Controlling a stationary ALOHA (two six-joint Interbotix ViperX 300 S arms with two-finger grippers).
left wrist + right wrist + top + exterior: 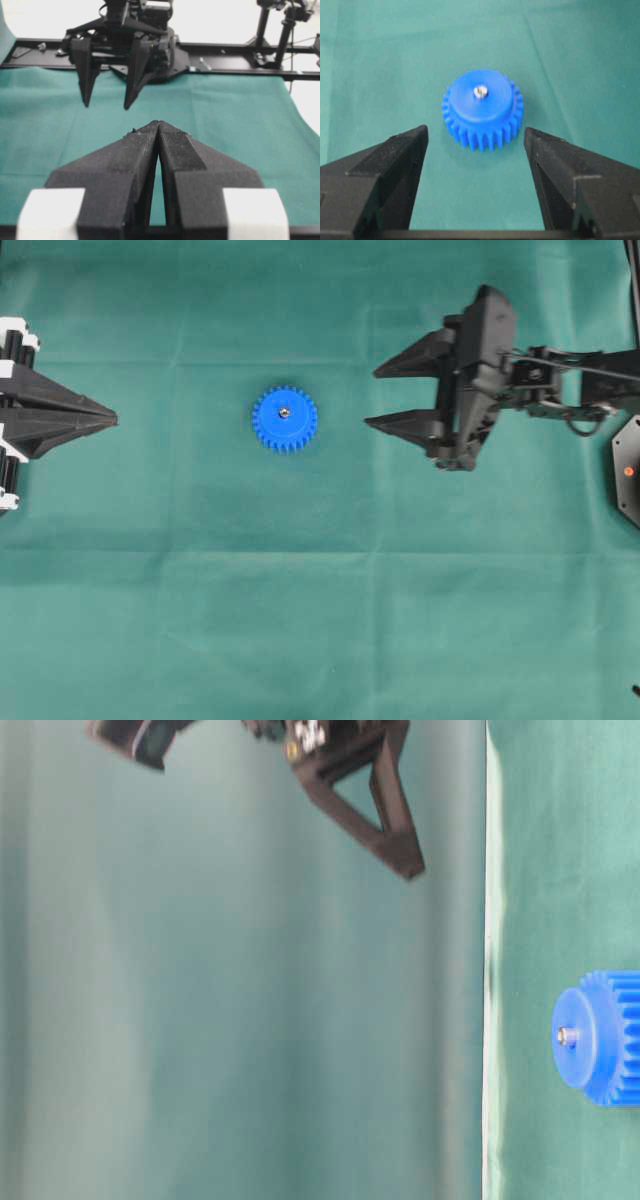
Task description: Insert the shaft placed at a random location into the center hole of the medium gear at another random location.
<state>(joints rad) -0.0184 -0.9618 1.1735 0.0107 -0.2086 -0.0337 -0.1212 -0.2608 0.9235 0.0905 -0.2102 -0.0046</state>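
Shaft (480, 91) sits in blue medium gear (285, 419); open right hand (372, 397) should retreat straight, left hand (112, 420) closed.

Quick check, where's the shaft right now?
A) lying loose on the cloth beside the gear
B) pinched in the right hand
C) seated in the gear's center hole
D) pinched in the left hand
C: the shaft shows as a small silvery tip in the center hole of the medium gear, while the right hand stands open and empty, apart from the gear, and the left hand is shut on nothing.
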